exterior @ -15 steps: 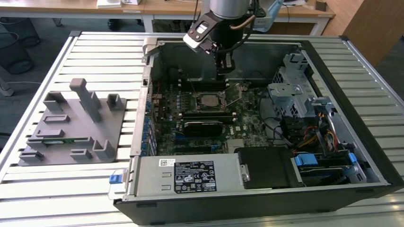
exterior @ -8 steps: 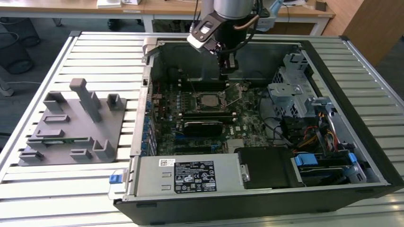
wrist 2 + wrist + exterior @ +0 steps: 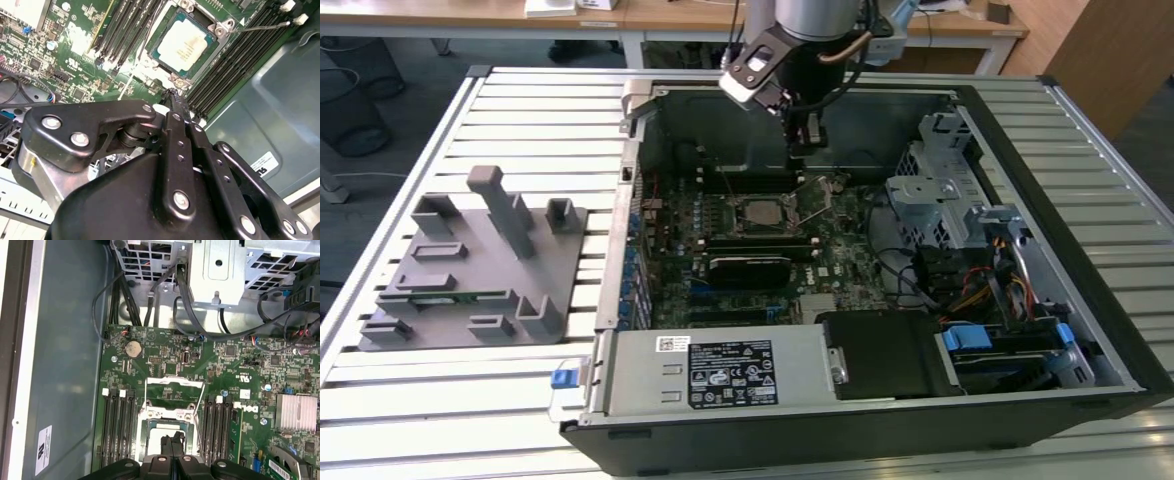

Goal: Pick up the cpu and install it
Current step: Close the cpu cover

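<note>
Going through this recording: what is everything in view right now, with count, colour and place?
table: one, slatted metal, under everything
computer case: one, black, open, on the table
motherboard: one, green, inside the case
cpu: one, silver-grey, seated on the motherboard
power supply: one, silver, inside the case
fixture tray: one, grey, the exterior view's left
memory stick: one, green, in the tray
gripper: one, black, shut, close to the cpu
</note>
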Available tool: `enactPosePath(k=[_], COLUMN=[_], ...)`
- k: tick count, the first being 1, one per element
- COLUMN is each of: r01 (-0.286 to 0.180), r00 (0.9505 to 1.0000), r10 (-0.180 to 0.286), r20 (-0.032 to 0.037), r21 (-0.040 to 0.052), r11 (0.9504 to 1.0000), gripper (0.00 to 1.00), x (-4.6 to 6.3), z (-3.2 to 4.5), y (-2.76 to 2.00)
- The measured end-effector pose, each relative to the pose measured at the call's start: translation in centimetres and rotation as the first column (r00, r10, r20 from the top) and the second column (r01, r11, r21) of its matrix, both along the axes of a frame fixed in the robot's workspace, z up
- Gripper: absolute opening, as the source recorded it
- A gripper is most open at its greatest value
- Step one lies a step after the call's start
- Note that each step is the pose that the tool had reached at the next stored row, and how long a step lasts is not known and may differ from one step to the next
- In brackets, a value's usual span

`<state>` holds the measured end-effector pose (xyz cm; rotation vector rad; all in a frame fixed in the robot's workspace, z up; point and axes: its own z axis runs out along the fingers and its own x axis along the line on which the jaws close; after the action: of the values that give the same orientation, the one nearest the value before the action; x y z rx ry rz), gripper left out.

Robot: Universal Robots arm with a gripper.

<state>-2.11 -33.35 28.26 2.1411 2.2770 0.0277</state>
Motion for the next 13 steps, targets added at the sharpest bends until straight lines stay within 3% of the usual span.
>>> enactPosePath(k=[13], r01=[0.000], r00=[1.0000], r10=[0.000], r20=[-0.0006], r21=[0.0000], r11=[1.0000], gripper=[0.11], x=[2.1], z=[-0.04], y=[0.00])
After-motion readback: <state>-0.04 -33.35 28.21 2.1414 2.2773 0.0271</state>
